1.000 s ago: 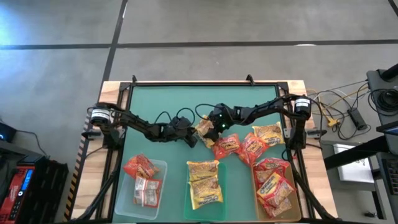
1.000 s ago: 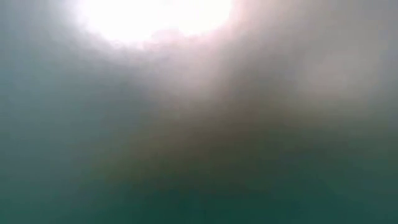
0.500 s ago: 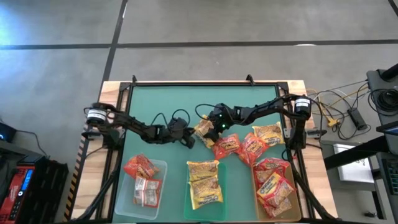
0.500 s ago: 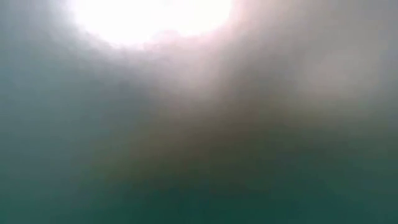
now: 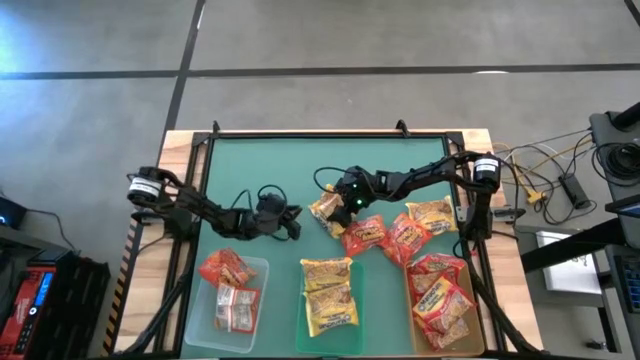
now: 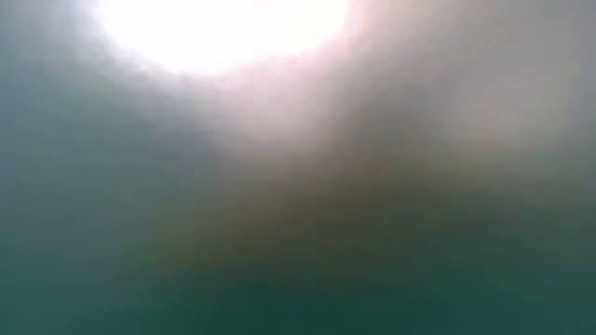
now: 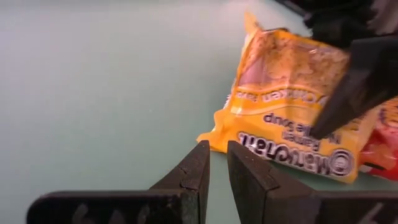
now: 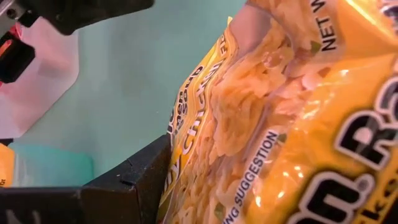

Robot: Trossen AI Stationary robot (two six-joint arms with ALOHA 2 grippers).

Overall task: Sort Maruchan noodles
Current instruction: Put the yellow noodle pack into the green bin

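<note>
Our right end effector (image 5: 330,208), just right of the high view's centre, has its fingers spread wide around a yellow noodle packet (image 5: 326,209) on the table (image 5: 300,165). Our left end effector (image 5: 291,222), left of centre, is closed and empty. We judge the packet light, crinkly, slippery, brittle inside; grip across its flat middle, gently.

Grey concrete floor (image 5: 320,40) all around, with dark seam lines crossing it. The surface (image 5: 270,160) has a green top and a wooden edge. Loose cables (image 5: 545,170) lie off to one side.
</note>
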